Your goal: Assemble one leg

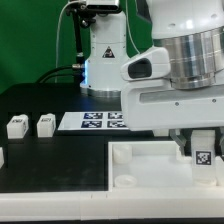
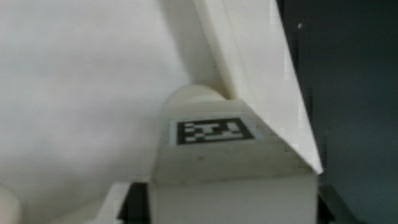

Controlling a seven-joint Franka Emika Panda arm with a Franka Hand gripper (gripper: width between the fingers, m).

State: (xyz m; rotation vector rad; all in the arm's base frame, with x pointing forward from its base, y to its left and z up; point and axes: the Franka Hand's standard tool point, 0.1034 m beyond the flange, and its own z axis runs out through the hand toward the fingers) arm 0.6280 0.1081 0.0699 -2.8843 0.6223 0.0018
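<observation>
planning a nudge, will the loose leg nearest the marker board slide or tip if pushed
Probably slides: the leg looks squat, resting flat on the table. Likely stiff and light, a small moulded-looking block. Its blocky faces suggest it won't roll.

I see another leg (image 1: 203,154), small white stubby block, upright, its black-and-white tag (image 2: 215,130) facing the exterior view, clamped in the gripper (image 1: 203,162) by the panel (image 1: 150,165) at that view's right, two other legs (image 1: 17,126) side by side, well apart, at its left.
</observation>
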